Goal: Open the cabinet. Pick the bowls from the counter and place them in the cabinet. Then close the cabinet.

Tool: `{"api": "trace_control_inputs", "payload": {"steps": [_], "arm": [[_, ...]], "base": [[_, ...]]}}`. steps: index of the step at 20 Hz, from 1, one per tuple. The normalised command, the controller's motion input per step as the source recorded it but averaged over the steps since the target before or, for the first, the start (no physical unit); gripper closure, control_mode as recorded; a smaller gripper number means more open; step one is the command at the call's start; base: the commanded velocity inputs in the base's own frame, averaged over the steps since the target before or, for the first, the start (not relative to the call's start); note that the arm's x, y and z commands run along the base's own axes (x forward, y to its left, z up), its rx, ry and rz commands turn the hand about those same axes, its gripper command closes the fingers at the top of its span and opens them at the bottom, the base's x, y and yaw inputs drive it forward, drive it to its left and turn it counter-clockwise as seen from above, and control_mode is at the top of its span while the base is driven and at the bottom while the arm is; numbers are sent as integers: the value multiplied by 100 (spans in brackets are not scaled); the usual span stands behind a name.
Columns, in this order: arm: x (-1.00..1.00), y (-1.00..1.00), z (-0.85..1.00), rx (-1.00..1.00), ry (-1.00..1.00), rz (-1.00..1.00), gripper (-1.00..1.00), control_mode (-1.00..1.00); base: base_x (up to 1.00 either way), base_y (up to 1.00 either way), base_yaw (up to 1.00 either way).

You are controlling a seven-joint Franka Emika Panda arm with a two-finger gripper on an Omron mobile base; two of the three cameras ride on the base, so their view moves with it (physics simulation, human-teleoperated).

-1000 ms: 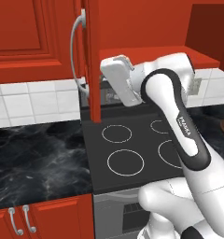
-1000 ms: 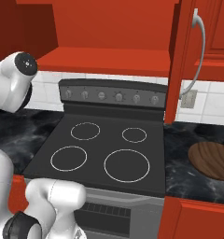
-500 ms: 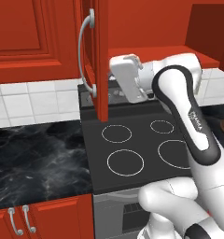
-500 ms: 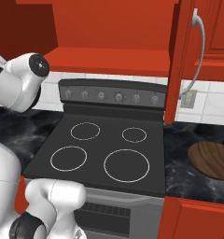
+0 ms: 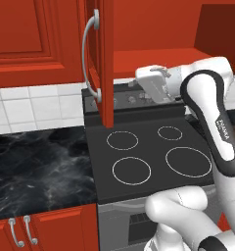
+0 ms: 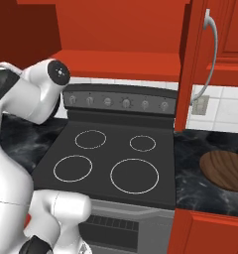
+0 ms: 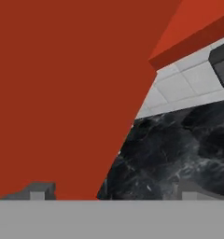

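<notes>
Tall red panelled cabinet door [image 5: 105, 59] with its long curved silver handle [image 5: 88, 56] stands swung out edge-on over the left edge of the matte black stovetop [image 5: 149, 157]. Left of the stovetop lies the glossy black marble surface [image 5: 38, 169]. Behind the stovetop, right of the door, hangs the white gripper [image 7: 114, 196], jaws released and holding nothing. Right of the stovetop sits a dark brown wood-grain bowl [image 6: 225, 170].

I see flat, even rendered light, soft sheen on the worktop [image 5: 36, 166], faint shading under the cabinet [image 5: 107, 59], hand view coarse and blocky, base views crisp.
</notes>
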Motion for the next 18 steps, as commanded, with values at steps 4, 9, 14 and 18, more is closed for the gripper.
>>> {"api": "trace_control_inputs", "payload": {"steps": [4,9,14,18], "arm": [[-31,-56,-1,-19,0,-16,-100,-100],[-18,-32,0,-28,-3,-17,-100,-100],[-20,-48,-4,-11,-7,-18,-100,-100],[-16,-45,0,3,3,-8,-100,-100]], "base": [[0,0,0],[0,0,0],[0,0,0],[0,0,0]]}}
